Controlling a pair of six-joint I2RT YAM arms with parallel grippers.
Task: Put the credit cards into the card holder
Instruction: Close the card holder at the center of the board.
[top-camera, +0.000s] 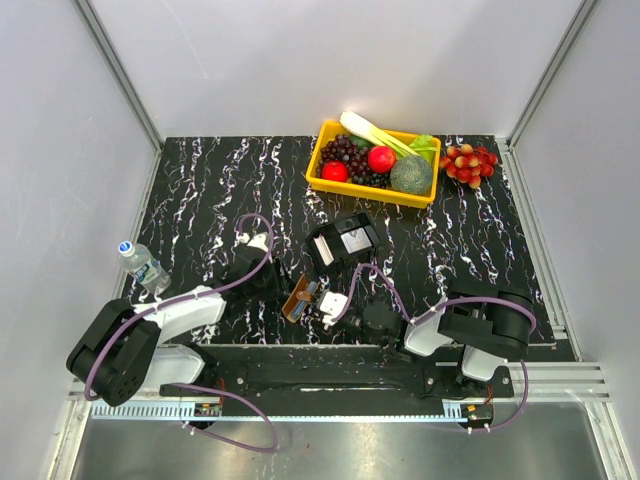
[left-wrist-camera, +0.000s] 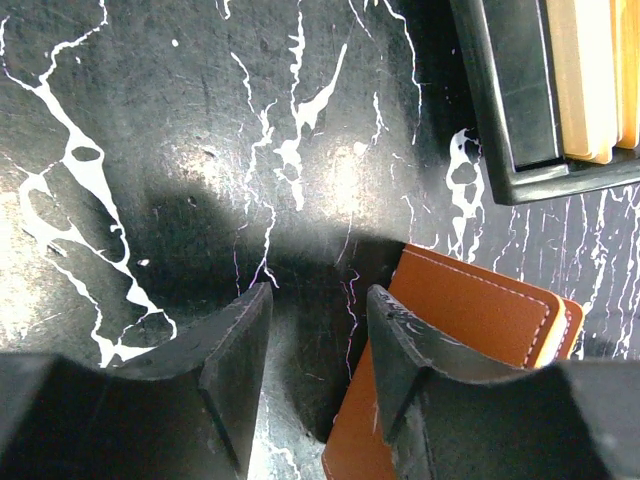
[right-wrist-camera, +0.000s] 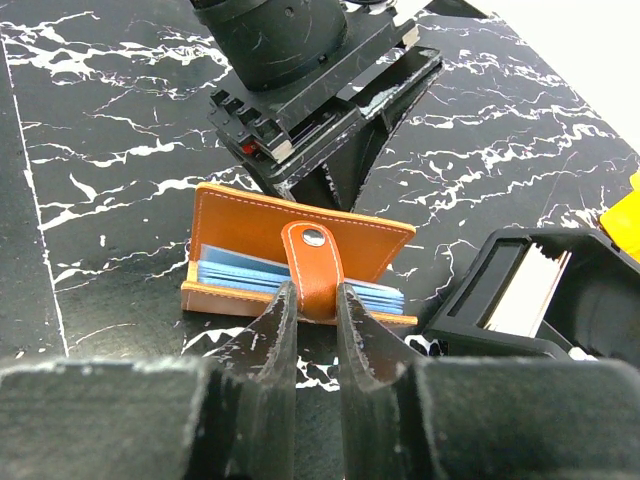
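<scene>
Brown card holder (right-wrist-camera: 300, 235): laid on the black marbled table (top-camera: 210, 190), half open, with its orange-brown cover raised at a tilt over the base.
Snap tab (right-wrist-camera: 313, 262): hung down over the front of the card holder, with its metal stud seen near the top.
Right gripper (right-wrist-camera: 312, 300): clamped on the lower end of the snap tab, which is pinched between both fingers just in front of the card holder.
Left gripper (left-wrist-camera: 318, 320): fingers are spread apart with mostly bare table between them. It is set low just behind the card holder, with one finger beside the cover's edge; whether it touches cannot be told.
Credit cards (right-wrist-camera: 245, 268): a light blue stack of thin sheets is seen inside the card holder, between cover and base. Whether these are cards or sleeves cannot be told. More pale cards (left-wrist-camera: 590, 70) are stood in the black box.
Black box (top-camera: 343, 242): placed near the card holder on its far side, apart from it.
Yellow bin (top-camera: 322, 172): filled with fruit and vegetables, well beyond the card holder near the table's far edge.
Water bottle (top-camera: 142, 265): seen well to the left of the card holder, at the table's left edge.
</scene>
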